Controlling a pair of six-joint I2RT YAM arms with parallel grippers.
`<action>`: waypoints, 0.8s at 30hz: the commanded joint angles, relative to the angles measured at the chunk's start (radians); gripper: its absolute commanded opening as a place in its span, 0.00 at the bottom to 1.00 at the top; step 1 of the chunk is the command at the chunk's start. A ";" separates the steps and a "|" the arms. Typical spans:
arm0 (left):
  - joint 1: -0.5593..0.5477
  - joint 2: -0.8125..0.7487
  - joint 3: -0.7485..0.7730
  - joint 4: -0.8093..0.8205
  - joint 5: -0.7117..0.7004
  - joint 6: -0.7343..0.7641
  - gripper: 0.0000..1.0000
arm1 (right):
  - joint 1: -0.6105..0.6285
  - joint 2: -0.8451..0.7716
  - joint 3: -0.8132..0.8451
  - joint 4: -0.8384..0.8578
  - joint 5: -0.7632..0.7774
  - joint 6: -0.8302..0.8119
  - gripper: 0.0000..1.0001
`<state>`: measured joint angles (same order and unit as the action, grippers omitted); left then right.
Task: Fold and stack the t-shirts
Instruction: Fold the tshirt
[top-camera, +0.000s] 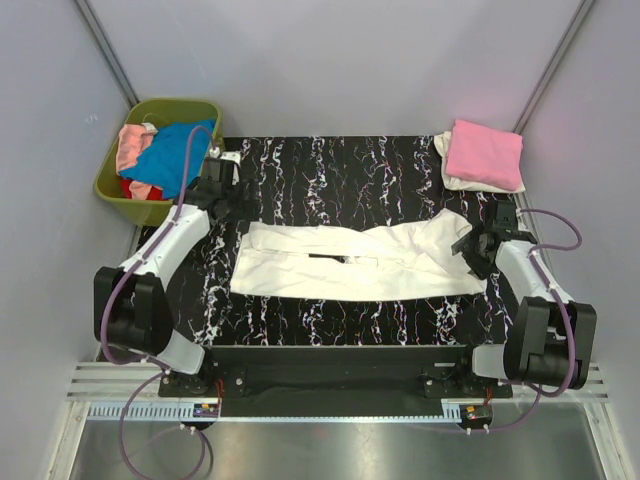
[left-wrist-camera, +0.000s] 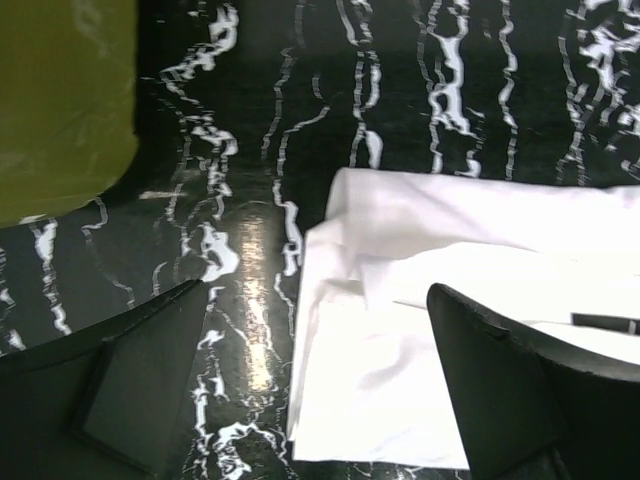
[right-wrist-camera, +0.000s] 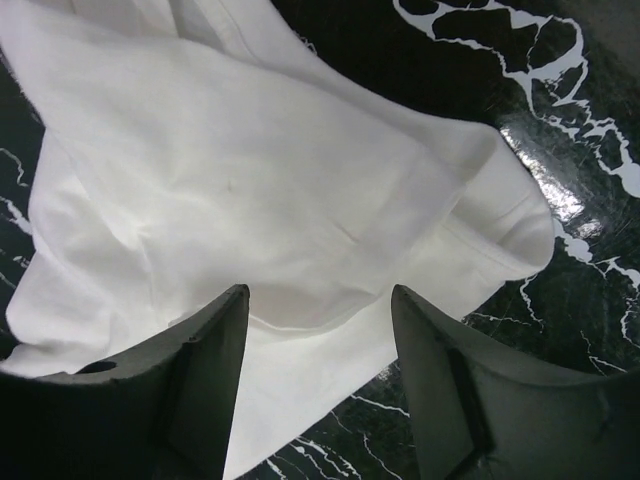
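A white t-shirt (top-camera: 360, 262) lies folded into a long band across the middle of the black marbled table. My left gripper (top-camera: 222, 195) hovers just off the band's back-left corner. In the left wrist view the left gripper (left-wrist-camera: 318, 290) is open with nothing in it, and the shirt's left end (left-wrist-camera: 450, 260) lies flat beneath its right finger. My right gripper (top-camera: 470, 248) hangs over the shirt's right end. In the right wrist view the right gripper (right-wrist-camera: 320, 292) is open above the rumpled sleeve (right-wrist-camera: 250, 170), apart from the cloth. A folded pink t-shirt (top-camera: 484, 153) rests on a cream one at the back right.
An olive-green basket (top-camera: 105, 178) stands off the table's back-left corner, close to my left arm, and its wall (left-wrist-camera: 60, 100) shows in the left wrist view. It holds a blue shirt (top-camera: 170, 155), a pink one (top-camera: 132, 145) and a red one (top-camera: 140, 190). Grey walls enclose the table.
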<state>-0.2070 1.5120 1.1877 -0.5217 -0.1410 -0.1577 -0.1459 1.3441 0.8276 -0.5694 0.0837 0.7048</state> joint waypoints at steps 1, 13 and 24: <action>-0.015 0.020 0.042 0.038 0.124 -0.002 0.99 | 0.003 -0.080 -0.018 0.042 -0.071 -0.018 0.65; -0.054 0.108 -0.013 0.121 0.210 -0.036 0.99 | 0.003 -0.068 -0.015 0.049 -0.131 -0.056 0.61; -0.029 0.209 -0.034 0.186 0.230 -0.016 0.99 | 0.003 -0.030 0.002 0.051 -0.122 -0.099 0.59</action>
<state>-0.2543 1.7130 1.1660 -0.4080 0.0589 -0.1844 -0.1452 1.3041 0.8040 -0.5423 -0.0391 0.6373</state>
